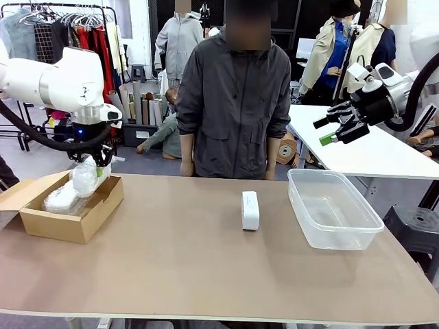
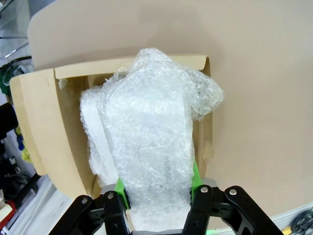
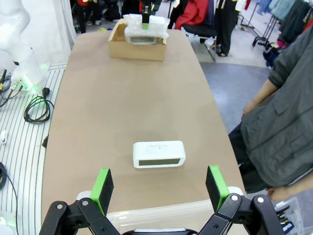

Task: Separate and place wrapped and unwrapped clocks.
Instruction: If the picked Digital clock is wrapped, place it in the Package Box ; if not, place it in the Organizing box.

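left jaws clamp a wrapped clock (image 2: 151, 132) over the box (image 2: 41, 117), likely its sorting spot; right jaws hang apart, idle.

White bare clock (image 1: 250, 210); clear-bubbled wrapped clock (image 2: 149, 147); brown box (image 1: 63, 226).

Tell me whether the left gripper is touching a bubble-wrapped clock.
Touching. The left wrist view shows the left gripper clamped on the bubble-wrapped clock, pads against both sides.

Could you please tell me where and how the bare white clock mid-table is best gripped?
Probably from above, at mid-length of the unwrapped clock, closing across its display face and back: it stands free on its long edge, and that span looks narrowest.
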You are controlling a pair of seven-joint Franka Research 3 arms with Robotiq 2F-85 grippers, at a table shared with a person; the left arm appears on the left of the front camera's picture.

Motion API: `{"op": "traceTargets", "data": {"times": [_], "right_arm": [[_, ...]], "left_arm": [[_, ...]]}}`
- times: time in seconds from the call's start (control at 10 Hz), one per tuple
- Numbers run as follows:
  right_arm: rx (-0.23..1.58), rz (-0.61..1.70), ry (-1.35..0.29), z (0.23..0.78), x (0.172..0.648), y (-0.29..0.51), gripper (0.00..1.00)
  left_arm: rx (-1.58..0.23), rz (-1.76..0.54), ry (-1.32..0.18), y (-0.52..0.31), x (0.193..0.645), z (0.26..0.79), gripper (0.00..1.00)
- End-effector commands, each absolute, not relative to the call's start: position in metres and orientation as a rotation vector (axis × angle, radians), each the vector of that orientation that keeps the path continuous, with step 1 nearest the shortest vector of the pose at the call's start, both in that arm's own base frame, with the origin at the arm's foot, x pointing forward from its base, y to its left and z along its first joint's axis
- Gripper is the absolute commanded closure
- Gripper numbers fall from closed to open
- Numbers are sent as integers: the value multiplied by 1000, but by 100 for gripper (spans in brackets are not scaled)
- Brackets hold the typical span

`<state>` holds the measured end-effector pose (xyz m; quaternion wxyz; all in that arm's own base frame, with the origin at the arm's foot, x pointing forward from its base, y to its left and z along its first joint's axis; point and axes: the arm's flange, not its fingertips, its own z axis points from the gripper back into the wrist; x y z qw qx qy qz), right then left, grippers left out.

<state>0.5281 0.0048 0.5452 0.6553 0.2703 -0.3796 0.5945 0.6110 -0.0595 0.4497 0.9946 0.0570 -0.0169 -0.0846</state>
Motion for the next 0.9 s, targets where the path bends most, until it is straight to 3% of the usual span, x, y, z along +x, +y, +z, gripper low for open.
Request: {"op": "traceTargets", "data": {"times": [0.0, 0.8], "right_arm": [[614, 1350, -864, 547, 527, 6, 0], [614, 1350, -864, 547, 527, 6, 0]], "left_arm": [[120, -143, -42, -55, 598, 446, 100], [75, -173, -4, -50, 607, 408, 100]]}}
